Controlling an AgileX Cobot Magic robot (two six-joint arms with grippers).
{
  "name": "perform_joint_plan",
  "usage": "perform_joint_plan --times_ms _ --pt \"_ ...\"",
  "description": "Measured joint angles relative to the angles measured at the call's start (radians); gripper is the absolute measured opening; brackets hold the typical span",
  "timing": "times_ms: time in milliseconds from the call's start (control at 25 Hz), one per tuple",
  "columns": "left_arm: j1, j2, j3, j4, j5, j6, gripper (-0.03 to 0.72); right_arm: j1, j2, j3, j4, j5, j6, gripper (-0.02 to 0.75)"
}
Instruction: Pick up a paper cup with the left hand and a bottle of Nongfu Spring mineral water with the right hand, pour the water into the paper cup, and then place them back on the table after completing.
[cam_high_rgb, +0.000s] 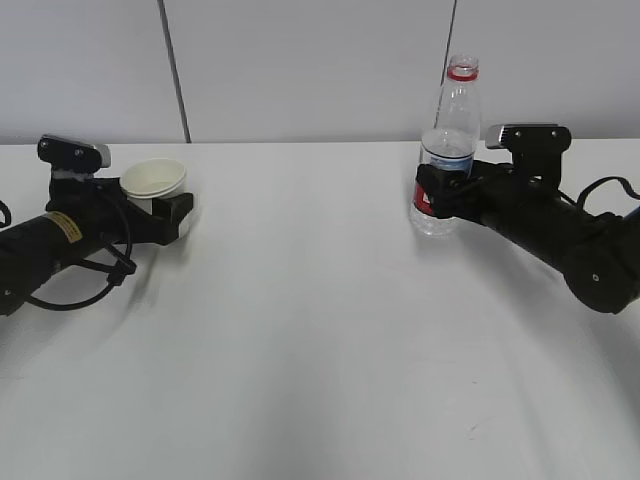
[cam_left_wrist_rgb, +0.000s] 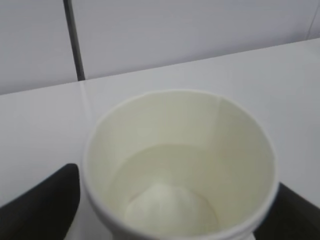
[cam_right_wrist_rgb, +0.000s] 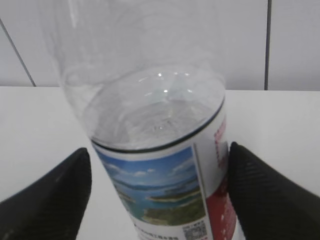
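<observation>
Releasing cleanly matters now: my left end effector (cam_high_rgb: 165, 212) flanks the paper cup (cam_high_rgb: 154, 183) at nine o'clock, my right end effector (cam_high_rgb: 438, 192) flanks the bottle (cam_high_rgb: 447, 140) at three o'clock, both upright on the surface (cam_high_rgb: 320, 330); whether pads touch I cannot tell, so I'd retreat straight back.

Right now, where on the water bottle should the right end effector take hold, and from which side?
Grip the water bottle at its labelled lower body, coming in level from the right, where the right end effector already straddles it. The bottle stands upright and uncapped; its label band is straight-walled, so a low grip should hold steadier.
</observation>
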Motion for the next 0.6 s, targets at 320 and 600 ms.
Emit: perform_joint_plan --times_ms 320,600 --pt "0.000 -0.055 0.059 0.002 -0.028 0.000 0.596 0.000 0.000 0.000 0.000 0.000 0.005 0.613" --pt "0.000 -0.075 0.113 -0.009 -0.030 0.000 0.594 0.000 -0.002 0.012 0.000 -0.003 0.020 0.606"
